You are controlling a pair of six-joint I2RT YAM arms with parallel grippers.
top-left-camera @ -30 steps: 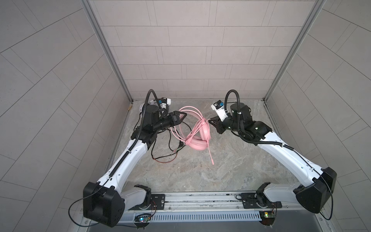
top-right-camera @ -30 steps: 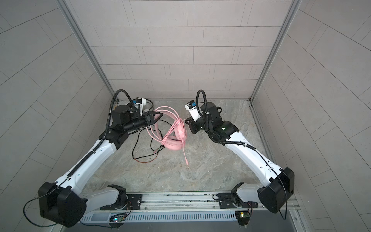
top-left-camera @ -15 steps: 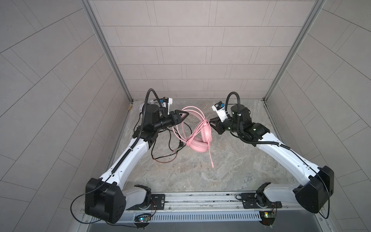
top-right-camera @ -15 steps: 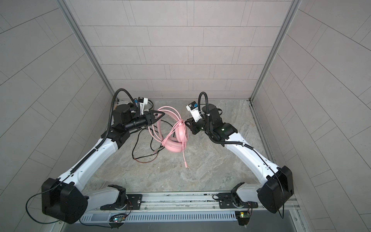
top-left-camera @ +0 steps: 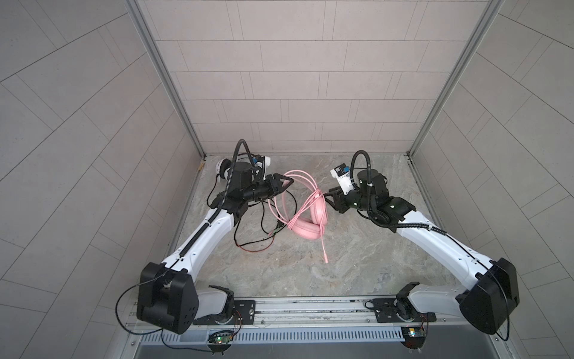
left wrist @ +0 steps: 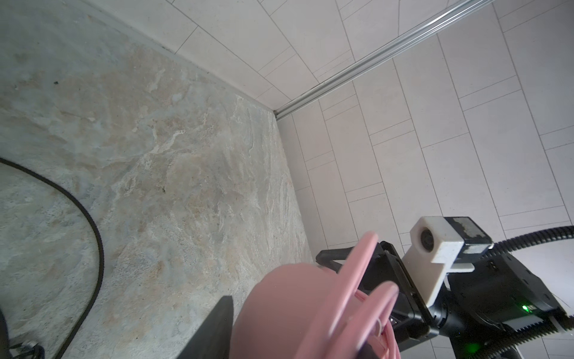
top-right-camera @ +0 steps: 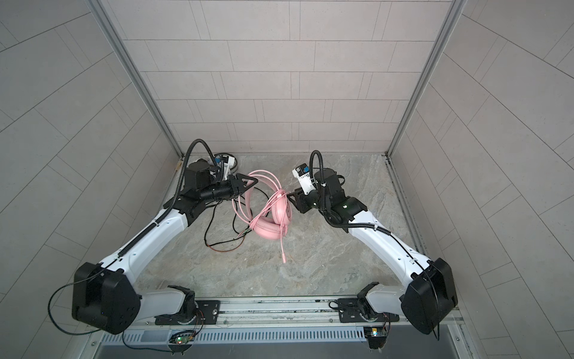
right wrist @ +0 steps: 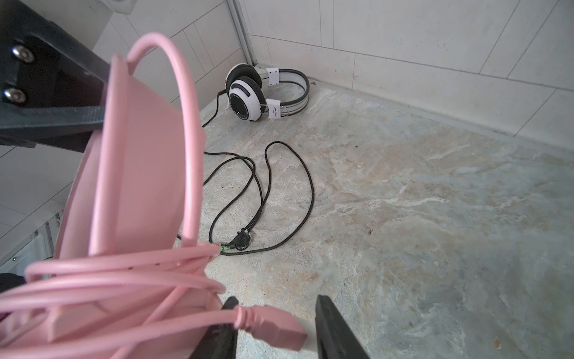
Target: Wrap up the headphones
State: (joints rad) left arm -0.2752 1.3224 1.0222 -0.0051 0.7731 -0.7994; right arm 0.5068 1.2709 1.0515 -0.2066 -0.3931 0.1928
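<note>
Tiled booth, marbled bench (top-left-camera: 357,248): all-pink over-ear headset (top-left-camera: 307,231) sits mid-bench, pink cable (right wrist: 194,161) wound several turns around it, plug (right wrist: 273,329) free between parted right fingers (right wrist: 335,329), left fingers (left wrist: 217,332) unreadable; white-and-black headset (right wrist: 248,93) by far corner, thin black cable (right wrist: 310,192) sprawled, not yet wrapped.

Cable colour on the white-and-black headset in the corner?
Black cable, trailing from the headset; clearest in the right wrist view.

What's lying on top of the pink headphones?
Loops of pink cable cross over the pink headphones, whose headband reaches up to the left gripper. Nothing else sits on top. The loops hide part of the ear cups, and anything underneath is covered.
</note>
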